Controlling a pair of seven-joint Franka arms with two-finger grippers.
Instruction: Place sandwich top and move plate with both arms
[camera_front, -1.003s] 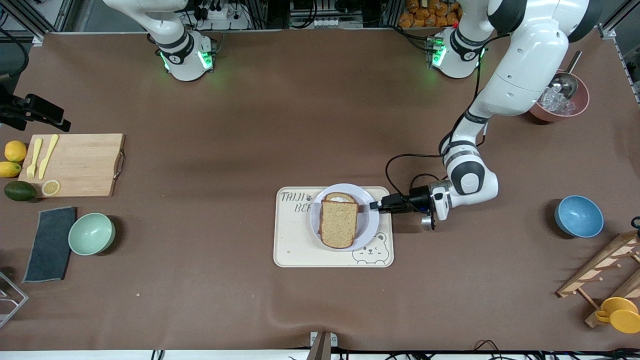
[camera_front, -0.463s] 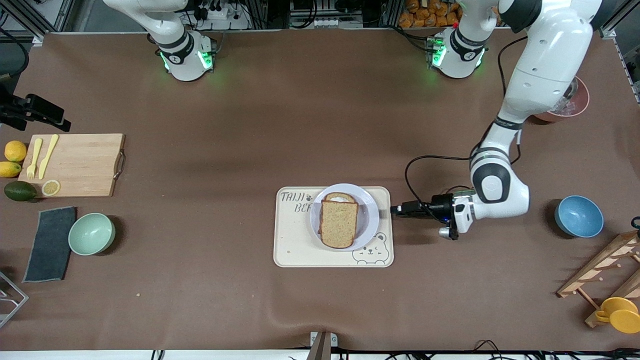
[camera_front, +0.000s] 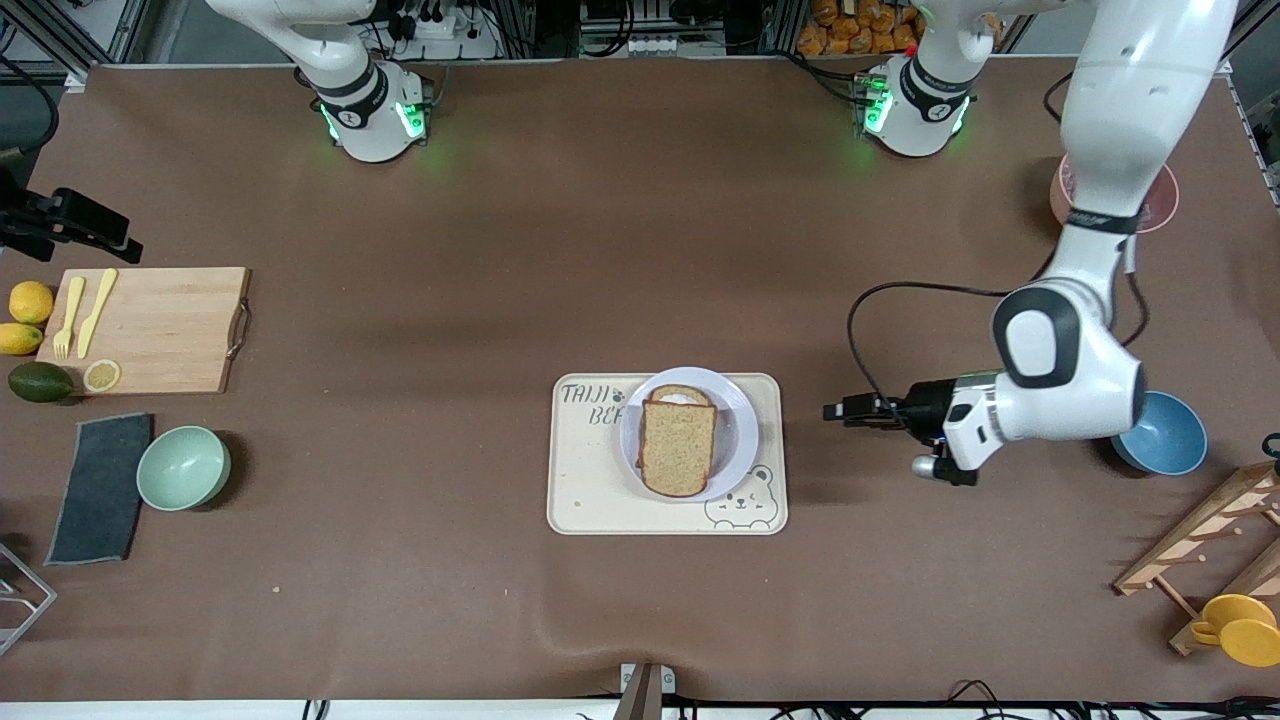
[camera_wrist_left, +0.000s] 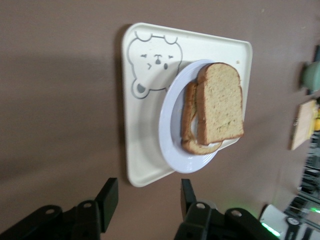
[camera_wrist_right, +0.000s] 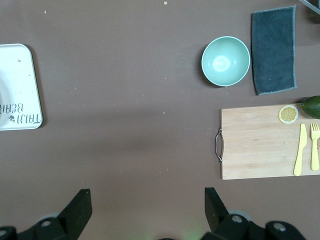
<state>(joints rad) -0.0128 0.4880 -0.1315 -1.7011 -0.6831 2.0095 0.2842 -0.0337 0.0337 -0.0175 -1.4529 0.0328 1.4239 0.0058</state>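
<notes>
Brown sandwich top (camera_front: 678, 447) sits on the plate (camera_front: 739, 432), on the tray (camera_front: 590, 495). Left gripper (camera_front: 835, 411) hovers beside the tray, fingers spread, empty. Right gripper (camera_wrist_right: 145, 210) waits, spread wide.

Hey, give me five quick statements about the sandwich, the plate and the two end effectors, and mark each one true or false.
1. The sandwich top lies on the sandwich on the plate. True.
2. The plate sits on bare table. False: it rests on the cream bear tray.
3. The left end effector grips the plate's rim. False: it is open and empty, over bare table toward the left arm's end, apart from the tray.
4. The right end effector is open and holds nothing. True.
5. The green bowl holds a lemon slice. False: it is empty; the slice lies on the cutting board.
</notes>
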